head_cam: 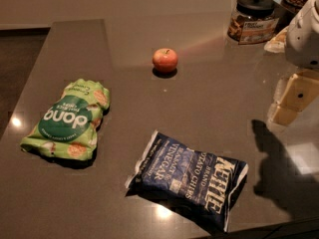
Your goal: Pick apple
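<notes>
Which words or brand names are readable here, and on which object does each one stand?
"dang", upside down: green bag; its smaller print is too small to read.
"KETTLE", "POTATO CHIPS", "VINEGAR": blue bag.
Jar label: too blurred to read.
Apple: no text.
Tool, at the right edge above the table: no text.

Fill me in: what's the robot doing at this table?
The robot's cream-coloured gripper hangs at the right edge of the view over the dark grey table, well apart from the small round red-orange apple. The apple sits untouched near the back centre, not yet picked. A crumpled green snack bag lies to the left, a dark blue chip bag at the front, and a black-lidded glass jar at the back right.
</notes>
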Controlling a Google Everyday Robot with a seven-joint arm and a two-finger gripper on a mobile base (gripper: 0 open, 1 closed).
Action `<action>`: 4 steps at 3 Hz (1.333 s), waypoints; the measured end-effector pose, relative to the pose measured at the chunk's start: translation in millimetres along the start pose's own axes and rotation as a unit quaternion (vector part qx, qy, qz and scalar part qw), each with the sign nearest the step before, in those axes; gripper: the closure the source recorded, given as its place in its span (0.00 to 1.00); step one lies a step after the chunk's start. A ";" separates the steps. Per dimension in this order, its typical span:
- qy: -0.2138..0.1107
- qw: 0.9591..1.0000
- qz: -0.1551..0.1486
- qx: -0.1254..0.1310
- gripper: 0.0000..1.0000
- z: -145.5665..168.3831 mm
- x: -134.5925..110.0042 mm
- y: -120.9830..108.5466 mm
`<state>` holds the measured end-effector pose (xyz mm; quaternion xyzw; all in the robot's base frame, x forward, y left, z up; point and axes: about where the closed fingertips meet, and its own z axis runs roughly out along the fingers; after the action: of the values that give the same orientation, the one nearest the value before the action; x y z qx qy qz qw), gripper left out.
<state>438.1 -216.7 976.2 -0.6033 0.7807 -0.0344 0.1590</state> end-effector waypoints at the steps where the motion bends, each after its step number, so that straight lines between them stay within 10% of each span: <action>1: 0.000 1.000 0.000 0.001 0.00 -0.4 -0.4 -0.4; 4: -0.096 0.995 0.031 0.003 0.00 37.8 -29.3 -93.2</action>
<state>542.4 -208.6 969.4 -0.5791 0.7798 0.0266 0.2362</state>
